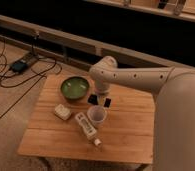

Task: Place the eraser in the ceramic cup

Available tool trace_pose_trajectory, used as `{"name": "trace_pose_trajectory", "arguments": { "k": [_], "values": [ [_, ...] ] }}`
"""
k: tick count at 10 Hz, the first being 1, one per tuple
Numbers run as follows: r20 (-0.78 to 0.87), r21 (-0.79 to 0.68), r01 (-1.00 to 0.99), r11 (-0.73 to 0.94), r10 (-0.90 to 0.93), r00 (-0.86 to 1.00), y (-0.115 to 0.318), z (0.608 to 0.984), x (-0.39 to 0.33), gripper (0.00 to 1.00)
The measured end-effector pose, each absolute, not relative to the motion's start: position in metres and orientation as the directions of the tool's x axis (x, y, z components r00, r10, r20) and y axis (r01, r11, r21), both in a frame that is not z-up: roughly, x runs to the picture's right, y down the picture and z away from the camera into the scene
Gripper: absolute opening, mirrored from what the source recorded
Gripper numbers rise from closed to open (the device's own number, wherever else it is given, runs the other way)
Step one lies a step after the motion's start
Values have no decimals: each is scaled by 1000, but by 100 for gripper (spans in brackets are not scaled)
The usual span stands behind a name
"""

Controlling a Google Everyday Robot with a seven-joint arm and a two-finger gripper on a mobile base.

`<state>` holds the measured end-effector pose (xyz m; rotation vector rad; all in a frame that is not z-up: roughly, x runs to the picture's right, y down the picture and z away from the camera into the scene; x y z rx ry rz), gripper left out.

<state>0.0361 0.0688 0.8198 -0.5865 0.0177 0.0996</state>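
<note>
The white ceramic cup point(97, 115) stands upright near the middle of the wooden table point(126, 135). My gripper point(100, 101) hangs down from the white arm point(131, 77), just behind the cup and right of the green bowl, above the table. Its pale tip is behind the cup, well above the table. A small black shape point(107, 102) at the tip's right side could be the eraser, but I cannot tell for sure; it lies on the table behind the cup.
A green round bowl point(74, 87) sits at the back left. A cream-coloured block point(62, 111) lies left of the cup. A white tube point(86, 125) lies in front of the cup, with a small cap point(97, 142) near it. Cables lie on the floor at left.
</note>
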Motion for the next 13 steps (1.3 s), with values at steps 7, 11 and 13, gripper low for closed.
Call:
{"name": "trace_pose_trajectory", "arguments": {
  "k": [7,11,13],
  "values": [
    [-123,-512,-124,850,70,990,19,788,16,0],
    [-260,-489,-141,861,11,966,14,763,22,0],
    [-331,-489,-163,857,-10,943,27,749,48,0]
  ]
}}
